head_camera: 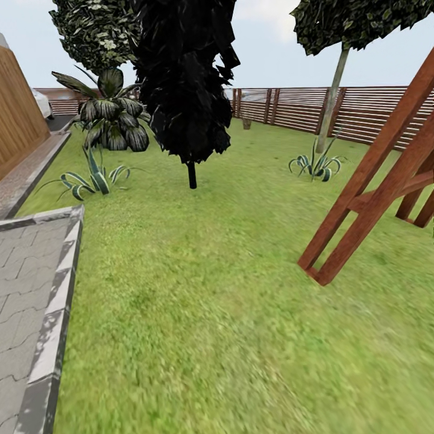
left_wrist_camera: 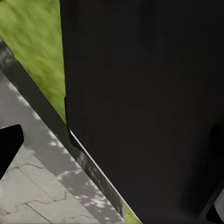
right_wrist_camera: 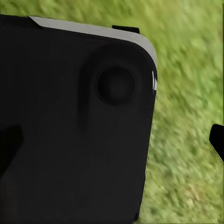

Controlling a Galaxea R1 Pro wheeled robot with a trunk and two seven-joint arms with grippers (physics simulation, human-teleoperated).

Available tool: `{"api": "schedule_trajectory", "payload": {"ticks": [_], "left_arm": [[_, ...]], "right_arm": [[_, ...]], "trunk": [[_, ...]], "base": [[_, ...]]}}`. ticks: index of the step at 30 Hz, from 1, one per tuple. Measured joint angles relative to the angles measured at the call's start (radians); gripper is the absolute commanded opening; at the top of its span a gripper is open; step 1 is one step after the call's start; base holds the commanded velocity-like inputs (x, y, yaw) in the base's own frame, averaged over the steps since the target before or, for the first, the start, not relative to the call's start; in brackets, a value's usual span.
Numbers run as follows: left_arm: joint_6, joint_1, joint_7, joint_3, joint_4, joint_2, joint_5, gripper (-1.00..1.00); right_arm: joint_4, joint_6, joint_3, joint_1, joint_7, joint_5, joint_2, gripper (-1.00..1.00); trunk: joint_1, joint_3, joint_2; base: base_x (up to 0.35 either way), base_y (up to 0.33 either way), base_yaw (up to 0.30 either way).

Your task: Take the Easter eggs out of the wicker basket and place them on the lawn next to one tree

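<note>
Fingers cannot be judged open or closed in either wrist view, being tucked beside the robot's dark body for travel over the lawn [head_camera: 229,313] toward a dark tree [head_camera: 184,90] ahead.

Wooden frame [head_camera: 374,193] cut off rightward

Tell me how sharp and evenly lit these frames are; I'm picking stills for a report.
Head view: near lawn smeared, fence crisper, central tree almost pure black. Left wrist view: grass blurred, dappled light on the paving. Right wrist view: grass streaked and soft.
</note>
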Motion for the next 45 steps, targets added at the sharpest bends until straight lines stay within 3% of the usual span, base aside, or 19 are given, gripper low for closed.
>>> {"api": "schedule_trajectory", "payload": {"ticks": [22,45], "left_arm": [[0.0,0.0,0.0,-0.001,0.0,-0.001,0.0,1.0],[0.0,0.0,0.0,0.0,0.0,0.0,0.0,1.0]], "right_arm": [[0.0,0.0,0.0,0.0,0.0,0.002,-0.001,1.0],[0.0,-0.001,-0.002,0.0,-0.001,-0.003,0.003,1.0]], "trunk": [[0.0,0.0,0.0],[0.0,0.0,0.0]], "base": [[0.33,0.093,-0.248],[0.33,0.092,-0.011]]}}
